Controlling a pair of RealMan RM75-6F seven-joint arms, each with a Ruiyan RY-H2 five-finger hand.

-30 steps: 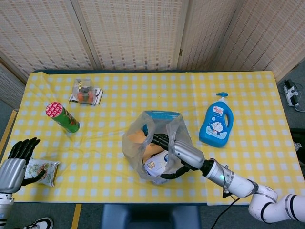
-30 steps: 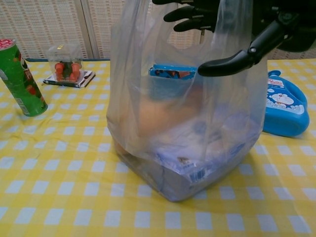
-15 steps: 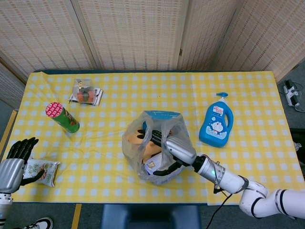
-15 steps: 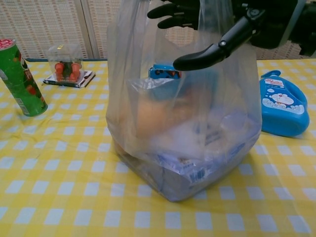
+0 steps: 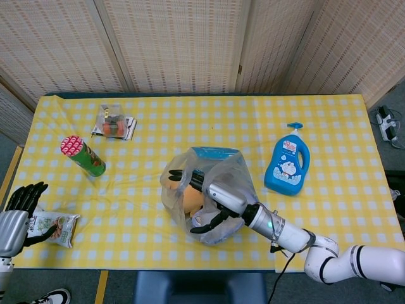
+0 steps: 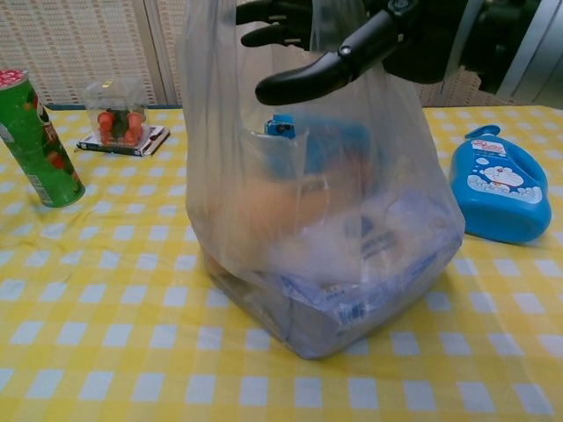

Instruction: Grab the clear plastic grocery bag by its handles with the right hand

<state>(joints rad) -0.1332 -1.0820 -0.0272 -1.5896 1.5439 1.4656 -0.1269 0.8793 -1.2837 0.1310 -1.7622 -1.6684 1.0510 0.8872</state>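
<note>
The right hand (image 5: 212,197) has slid further left across the mouth of the clear plastic grocery bag (image 6: 308,220), fingers spread and gripping nothing. The handles look not yet gathered, so the grab remains ahead.

A table (image 5: 190,117) under a yellow-and-white checked cloth fills the middle of the room. Behind its far edge runs a wall of woven beige panels (image 5: 177,44) split by pale upright posts. Grey floor (image 5: 395,120) shows to its right, where a white power strip (image 5: 387,123) lies with cables.
</note>
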